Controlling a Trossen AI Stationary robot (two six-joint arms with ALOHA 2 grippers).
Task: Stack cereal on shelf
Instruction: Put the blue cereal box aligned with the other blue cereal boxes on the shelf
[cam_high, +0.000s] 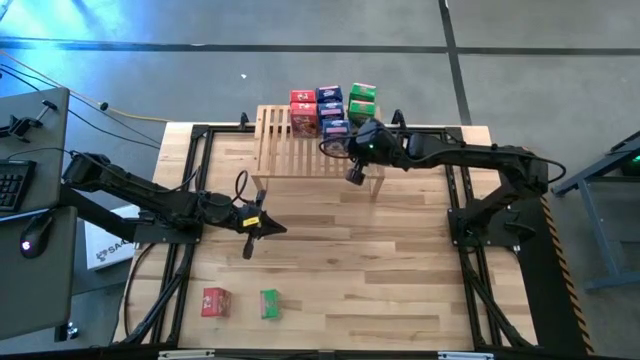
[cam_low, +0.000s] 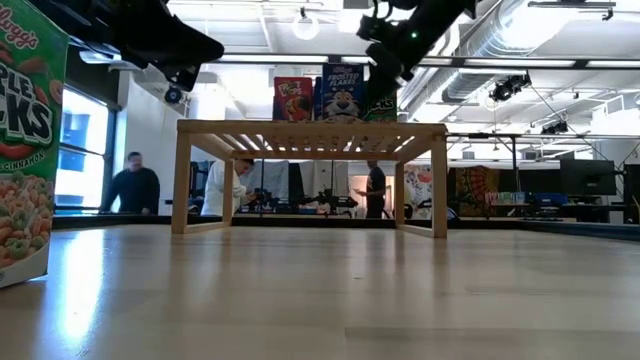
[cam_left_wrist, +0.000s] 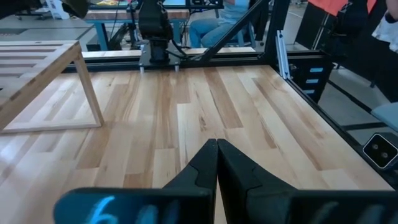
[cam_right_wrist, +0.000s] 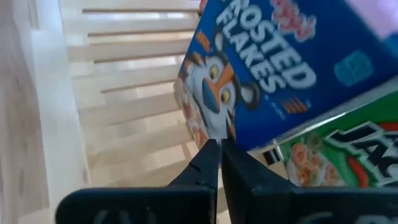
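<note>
The wooden shelf (cam_high: 300, 150) stands at the table's far edge. On its far right part stand several cereal boxes: red (cam_high: 303, 112), blue (cam_high: 329, 100) and green (cam_high: 362, 100), with another blue one (cam_high: 337, 130) in front. My right gripper (cam_high: 349, 150) is shut above the slats (cam_right_wrist: 124, 81), right by the blue Frosted Flakes box (cam_right_wrist: 273, 68) and a green box (cam_right_wrist: 342, 155). My left gripper (cam_high: 280, 228) hovers shut over the table's middle, holding nothing. A red box (cam_high: 215, 301) and a green box (cam_high: 268, 303) stand near the front edge. My right gripper's shut fingertips (cam_right_wrist: 208, 149) stand right at the lower front edge of the blue Frosted Flakes box (cam_right_wrist: 211, 127), slanting down from the table's right. Whether they touch it I cannot tell. Nothing is between the fingers.
The shelf's left end (cam_high: 275, 130) carries nothing. In the low view the green box (cam_low: 25, 140) looms at the left. Bare tabletop (cam_high: 380, 260) lies between the shelf and the front boxes. People stand in the room behind the table (cam_low: 135, 185).
</note>
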